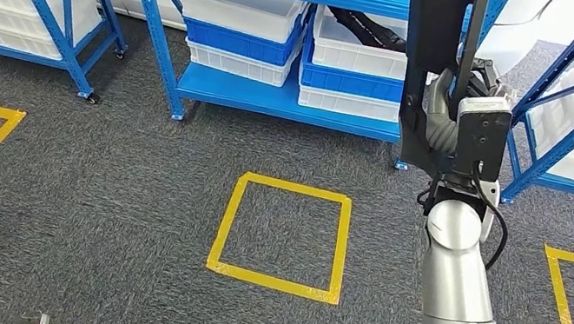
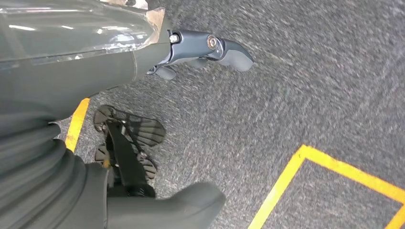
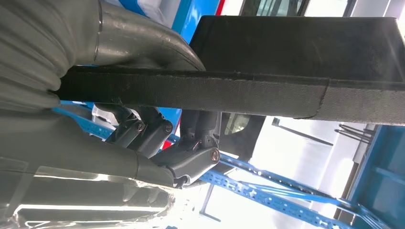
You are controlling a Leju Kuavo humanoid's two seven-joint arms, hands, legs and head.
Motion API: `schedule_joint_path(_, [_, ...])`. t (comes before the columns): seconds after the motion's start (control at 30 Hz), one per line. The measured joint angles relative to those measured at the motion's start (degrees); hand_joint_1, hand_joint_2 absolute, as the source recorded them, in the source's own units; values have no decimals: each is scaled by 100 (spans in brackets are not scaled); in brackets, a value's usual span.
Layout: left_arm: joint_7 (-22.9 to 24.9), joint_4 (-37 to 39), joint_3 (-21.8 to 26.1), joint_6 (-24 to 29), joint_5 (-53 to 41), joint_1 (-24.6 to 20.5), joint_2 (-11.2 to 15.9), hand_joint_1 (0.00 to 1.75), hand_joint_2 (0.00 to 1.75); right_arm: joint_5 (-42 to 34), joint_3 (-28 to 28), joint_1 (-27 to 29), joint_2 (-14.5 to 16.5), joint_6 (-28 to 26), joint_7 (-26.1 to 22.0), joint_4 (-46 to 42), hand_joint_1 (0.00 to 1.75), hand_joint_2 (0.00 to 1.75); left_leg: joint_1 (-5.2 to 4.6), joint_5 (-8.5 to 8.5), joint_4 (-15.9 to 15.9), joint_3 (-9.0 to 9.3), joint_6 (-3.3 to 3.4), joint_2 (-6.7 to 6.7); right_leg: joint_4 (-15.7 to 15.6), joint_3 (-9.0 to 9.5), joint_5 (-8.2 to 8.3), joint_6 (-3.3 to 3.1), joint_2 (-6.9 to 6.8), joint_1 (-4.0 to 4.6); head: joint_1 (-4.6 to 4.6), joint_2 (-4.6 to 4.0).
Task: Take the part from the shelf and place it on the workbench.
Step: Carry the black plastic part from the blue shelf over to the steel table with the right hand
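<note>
Holding: you have the part (image 1: 429, 63), a black piece with raised walls, raised upright in the right hand (image 1: 448, 127), in front of the blue shelf (image 1: 276, 99).
Grip: in the right wrist view the thumb lies on one face of the part (image 3: 267, 93) and the dark fingers (image 3: 191, 143) curl under its thin edge, so the right hand (image 3: 119, 138) grasps it firmly.
Handling: you should judge the part stiff and fairly light, with a matte, fibrous edge that looks unlikely to slip; being tall and held near its lower end, it may swing or lever in the grip as you turn.
Where to hold: keep hold near the lower end and carry it upright.
Left hand: the left hand (image 2: 200, 52) hangs over the grey carpet (image 2: 310, 71), fingers loosely apart, grasping nothing.
Surroundings: white and blue bins (image 1: 244, 31) sit on the shelf's lower level; a yellow tape square (image 1: 282, 236) marks the floor ahead.
Progress: the part is off the shelf; placing on the workbench remains.
</note>
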Motion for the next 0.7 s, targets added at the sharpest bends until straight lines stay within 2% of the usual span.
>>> schedule_joint_path(0.07, [-53, 0, 16, -1, 1, 0, 26, 0, 175, -107, 1, -33, -1, -8, -56, 55, 175, 175, -16, 125, -871, 635, 71, -13, 19, -53, 38, 47, -1, 22, 3, 0])
schedule_joint_path(0.1, [-80, 0, 22, 7, -2, 1, 40, 0, 175, -164, 1, -56, -2, -10, -82, 80, 175, 175, -29, 120, -1176, 836, 102, -18, 26, -72, 59, 80, -3, 35, 5, 0])
schedule_joint_path(0.13, [-100, 0, 27, 17, -4, 3, 50, 0, 175, -213, 2, -78, -3, -14, -104, 104, 175, 175, -44, 94, -1344, 937, 125, -20, 33, -93, 86, 119, -5, 44, 3, 0])
schedule_joint_path(0.2, [-113, 0, 35, 27, -5, 7, 59, 0, 175, -279, 4, -102, -7, -34, -149, 149, 175, 175, -45, 104, -1427, 921, 177, -9, 41, -142, 131, 202, -9, 61, 0, 0])
schedule_joint_path(0.27, [-113, 0, 41, 26, -2, 13, 59, 0, 175, -323, 6, -107, -22, -55, -189, 193, 175, 175, -22, 175, -1485, 877, 256, 15, 218, -274, 21, 231, -6, 66, 13, 0])
schedule_joint_path(0.3, [-111, 0, 43, 26, 0, 15, 57, 0, 175, -345, 7, -110, -32, -58, -207, 216, 175, 175, -12, 219, -1502, 842, 292, 25, 464, -396, -127, 217, -4, 65, 29, 0])
schedule_joint_path(0.37, [-105, 0, 51, 28, 5, 18, 58, 0, 175, -389, 10, -106, -48, -61, -239, 274, 175, 175, -21, 291, -1503, 744, 327, 33, 1239, -714, -501, 176, 0, 52, 54, 0])
schedule_joint_path(0.4, [-103, 0, 58, 30, 7, 21, 59, 0, 175, -407, 11, -94, -55, -61, -248, 304, 175, 175, -27, 325, -1501, 698, 334, 34, 1578, -838, -631, 177, 1, 49, 60, 0])
schedule_joint_path(0.43, [-102, 0, 65, 31, 8, 25, 61, 0, 175, -423, 11, -79, -60, -61, -252, 334, 175, 175, -31, 357, -1498, 657, 334, 34, 1745, -875, -685, 196, 1, 49, 63, 0])
schedule_joint_path(0.47, [-101, 0, 72, 32, 10, 30, 60, 0, 175, -433, 10, -67, -63, -61, -253, 358, 175, 175, -34, 383, -1493, 625, 328, 32, 1654, -782, -645, 230, 1, 49, 67, 0])
schedule_joint_path(0.5, [-101, 0, 79, 32, 10, 35, 58, 0, 175, -438, 10, -61, -65, -61, -255, 377, 175, 175, -35, 403, -1485, 601, 318, 31, 1342, -580, -535, 270, 0, 48, 69, 0])
schedule_joint_path(0.57, [-101, 0, 90, 36, 10, 36, 55, 0, 175, -457, 11, -79, -62, -58, -264, 401, 175, 175, -50, 425, -1450, 562, 286, 29, 482, -71, -291, 307, -3, 56, 78, 0])
schedule_joint_path(0.6, [-101, 0, 96, 41, 11, 34, 56, 0, 175, -482, 13, -99, -55, -54, -276, 416, 175, 175, -63, 438, -1432, 539, 262, 30, 196, 81, -214, 285, -2, 66, 78, 0])
schedule_joint_path(0.63, [-101, 0, 102, 46, 16, 32, 61, 0, 175, -517, 13, -118, -48, -48, -291, 434, 175, 175, -75, 453, -1418, 517, 236, 31, 52, 146, -180, 248, 0, 77, 79, 0])
schedule_joint_path(0.7, [-102, 1, 116, 53, 34, 30, 69, 0, 175, -599, 10, -144, -34, -30, -326, 486, 175, 175, -77, 489, -1411, 481, 174, 32, 35, 123, -142, 165, 8, 75, 74, 0])
